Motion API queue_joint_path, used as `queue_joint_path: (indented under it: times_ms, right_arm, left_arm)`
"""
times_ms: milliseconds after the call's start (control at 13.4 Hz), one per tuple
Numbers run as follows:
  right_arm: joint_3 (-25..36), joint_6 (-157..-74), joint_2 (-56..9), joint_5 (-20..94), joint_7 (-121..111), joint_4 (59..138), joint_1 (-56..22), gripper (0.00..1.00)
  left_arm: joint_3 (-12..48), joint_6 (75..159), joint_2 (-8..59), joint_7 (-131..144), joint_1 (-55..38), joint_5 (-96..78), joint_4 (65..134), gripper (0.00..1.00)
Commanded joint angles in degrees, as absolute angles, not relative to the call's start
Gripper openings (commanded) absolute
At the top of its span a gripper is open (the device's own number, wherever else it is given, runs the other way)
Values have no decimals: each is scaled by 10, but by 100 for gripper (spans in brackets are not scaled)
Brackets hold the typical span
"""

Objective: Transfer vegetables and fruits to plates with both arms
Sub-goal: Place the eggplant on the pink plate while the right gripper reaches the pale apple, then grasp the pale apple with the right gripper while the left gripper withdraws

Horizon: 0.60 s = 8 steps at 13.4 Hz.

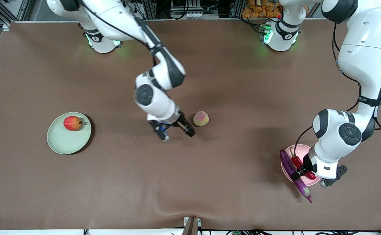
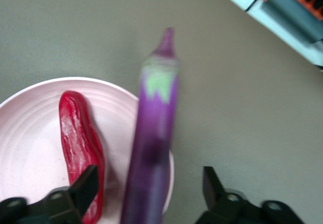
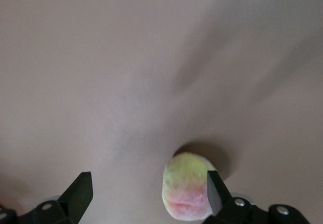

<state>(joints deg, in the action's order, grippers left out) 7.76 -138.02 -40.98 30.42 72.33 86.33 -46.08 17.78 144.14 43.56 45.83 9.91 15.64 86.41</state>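
The table (image 1: 210, 65) is covered in brown cloth. The right arm (image 1: 157, 68) reaches from its base to the middle of the table; the left arm (image 1: 357, 81) bends down over its own end.

The green plate (image 1: 67, 138) lies toward the right arm's end, with the red fruit (image 1: 73, 123) on it at about 12 o'clock of the plate. The pink plate (image 1: 296, 150) lies toward the left arm's end. The eggplant (image 1: 294, 174) lies across its rim, stem end off the plate and nearer the front camera. The chili (image 1: 297, 162) lies on the plate just beside the eggplant.

The left gripper (image 1: 303, 173) hangs over the eggplant, jaws spread wide on either side and not gripping it. The right gripper (image 1: 176, 131) is well above the cloth, jaws wide and holding nothing, with the yellow-green fruit (image 1: 201, 118) at about 1 o'clock of it, just beside one finger.
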Motion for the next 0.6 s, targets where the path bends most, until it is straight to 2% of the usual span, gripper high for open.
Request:
queue_joint_path:
  times_ms: [0, 298, 447, 521]
  right_arm:
    - [89, -1382, -434, 309, 762, 840, -490, 100]
    - [89, -1394, -474, 261, 821, 838, -520, 100]
    - [89, -1451, -496, 251, 832, 839, -537, 100]
    - [89, -1457, -499, 250, 837, 838, -538, 39]
  left_arm:
    - [181, 1371, 381, 448, 91, 151, 867, 100]
    - [209, 1279, 305, 446, 101, 150, 867, 100]
    - [212, 1231, 267, 429, 101, 149, 867, 100]
    - [212, 1206, 248, 405, 102, 144, 867, 100]
